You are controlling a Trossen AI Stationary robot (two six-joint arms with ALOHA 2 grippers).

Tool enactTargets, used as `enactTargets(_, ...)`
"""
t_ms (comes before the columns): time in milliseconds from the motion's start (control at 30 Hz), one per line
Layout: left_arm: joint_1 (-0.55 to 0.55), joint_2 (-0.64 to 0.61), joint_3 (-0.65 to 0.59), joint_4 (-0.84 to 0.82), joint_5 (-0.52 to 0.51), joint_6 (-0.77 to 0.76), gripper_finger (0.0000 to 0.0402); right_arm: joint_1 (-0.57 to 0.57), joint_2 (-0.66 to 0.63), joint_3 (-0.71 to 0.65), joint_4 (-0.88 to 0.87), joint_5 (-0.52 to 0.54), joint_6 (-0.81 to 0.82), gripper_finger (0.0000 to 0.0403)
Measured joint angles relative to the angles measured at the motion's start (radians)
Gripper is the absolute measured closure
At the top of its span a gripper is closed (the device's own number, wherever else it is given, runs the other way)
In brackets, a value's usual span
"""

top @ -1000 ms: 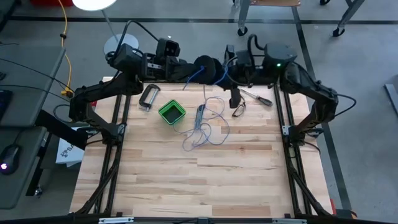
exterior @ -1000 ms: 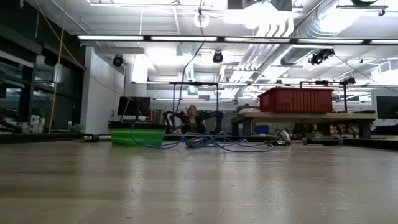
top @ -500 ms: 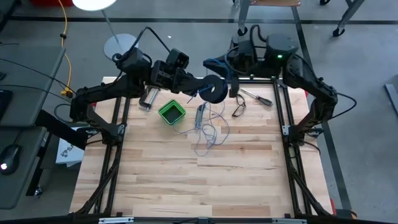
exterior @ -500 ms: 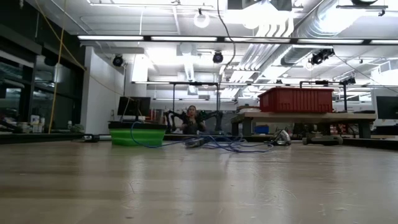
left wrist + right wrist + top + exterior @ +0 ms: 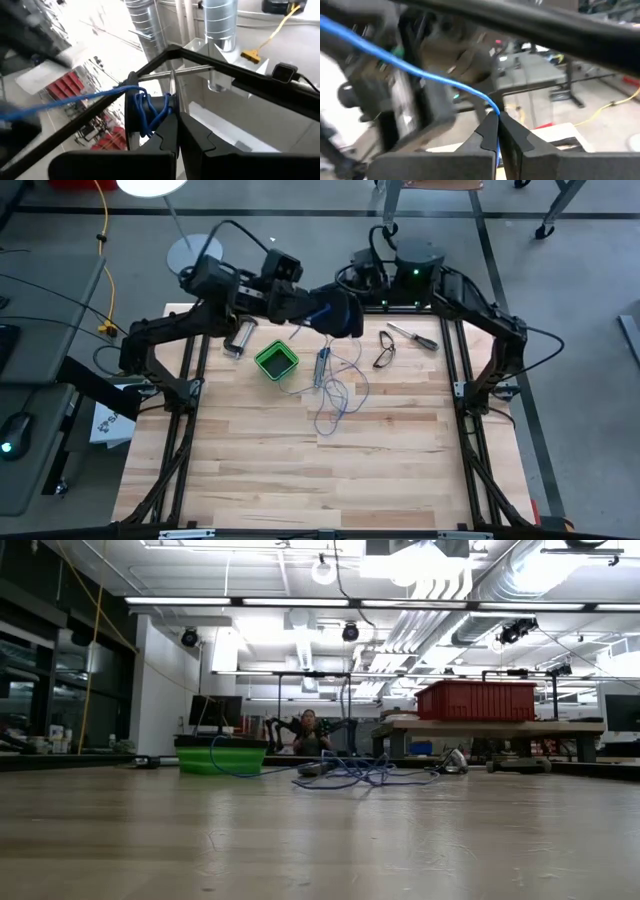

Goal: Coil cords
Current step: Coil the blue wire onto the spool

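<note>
Blue wire (image 5: 335, 395) lies in loose loops on the wooden table (image 5: 300, 470), just right of the green box (image 5: 276, 360), and one strand rises from the heap toward the far edge, where both arms meet above the table. The left tool (image 5: 178, 131) is shut on the dark spool (image 5: 338, 312), which already carries a few blue turns, as the left wrist view shows. The right tool (image 5: 498, 129) is also fully closed and pinches the wire itself; the strand leaves its tip and runs off toward the spool.

The relation that matters, I think, is this: the spool hangs just on the near side of the right tool and above it, and the free wire lies nearer than both, running roughly from far to near. So the right arm is the one that can lead the strand around the spool, while the left arm only has to hold the spool steady.

Room is limited at the far side. A metal clip (image 5: 239, 337) lies left of the box, a screwdriver (image 5: 411, 336) and glasses (image 5: 385, 355) lie right of the heap. The near half of the table gives more open space.
</note>
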Motion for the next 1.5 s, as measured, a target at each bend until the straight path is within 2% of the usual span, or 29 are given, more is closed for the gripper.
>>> enactTargets(100,0.017,0.001,0.014,-0.005,0.002,0.043,0.0401,0.009,0.001,0.0,-0.002,-0.03,0.042,0.0403)
enactTargets(400,0.073,0.002,0.036,-0.002,0.024,0.075,0.0401,0.038,-0.005,0.0,-0.043,-0.025,0.076,0.0403)
enactTargets(533,0.076,0.002,0.036,0.002,0.055,0.052,0.0401,0.038,-0.025,0.0,-0.076,0.014,0.069,0.0403)
enactTargets(800,0.089,0.002,0.037,0.004,0.047,0.099,0.0401,0.027,-0.043,0.025,-0.097,0.029,0.075,0.0403)
enactTargets(1000,0.102,0.002,0.037,0.004,0.043,0.1,0.0401,0.027,-0.044,0.033,-0.102,0.085,0.082,0.0399)
enactTargets(1133,0.102,0.002,0.037,0.005,0.041,0.103,0.0401,0.028,-0.044,0.033,-0.113,0.092,0.033,0.0362)
enactTargets(1200,0.103,0.001,0.037,0.005,0.041,0.104,0.0401,0.029,-0.044,0.033,-0.113,0.108,-0.02,0.0329)
enactTargets(1300,0.103,0.001,0.037,0.017,0.027,0.103,0.0401,0.029,-0.044,0.033,-0.094,0.186,-0.105,0.0276)
enactTargets(1400,0.102,0.001,0.037,0.045,0.016,0.103,0.0401,0.035,-0.042,0.033,-0.023,0.252,-0.221,0.0233)
enactTargets(1500,0.102,0.0,0.038,0.048,0.013,0.103,0.0401,0.05,-0.031,0.033,0.1,0.27,-0.343,0.0212)
